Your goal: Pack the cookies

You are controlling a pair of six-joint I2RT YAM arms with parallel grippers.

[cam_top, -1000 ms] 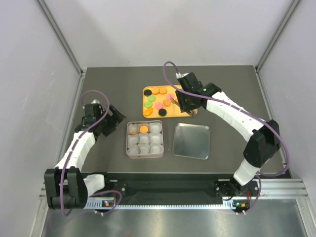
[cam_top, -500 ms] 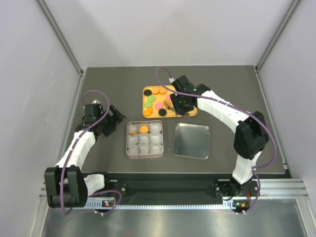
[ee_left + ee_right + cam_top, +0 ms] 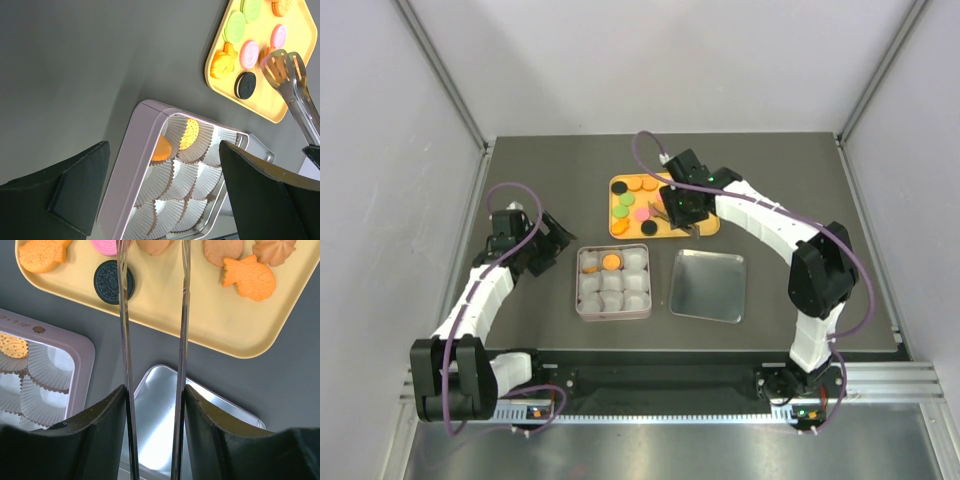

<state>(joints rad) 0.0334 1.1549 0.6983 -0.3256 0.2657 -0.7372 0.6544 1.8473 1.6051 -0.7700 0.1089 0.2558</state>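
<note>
Cookies [image 3: 632,203] in orange, green, pink and black lie on a yellow tray [image 3: 706,228]. My right gripper [image 3: 682,207] is over the tray, shut on metal tongs [image 3: 123,340]; each finger presses one tong arm. The tong tips [image 3: 281,67] stand apart over the tray next to a pink cookie [image 3: 278,36]; the right wrist view cuts them off. A black cookie [image 3: 114,275] and an orange fish-shaped cookie [image 3: 250,277] lie below. The square tin [image 3: 579,300] of white paper cups holds two orange cookies [image 3: 611,262]. My left gripper [image 3: 552,245] is open left of the tin, empty.
The tin's silver lid [image 3: 708,285] lies flat to the right of the tin, just in front of the tray. Grey walls close in the table on the left, right and back.
The right wrist has swung left and inward over the tray, bringing the tongs from its right end to the cookies at the middle. The left arm has stayed still.
</note>
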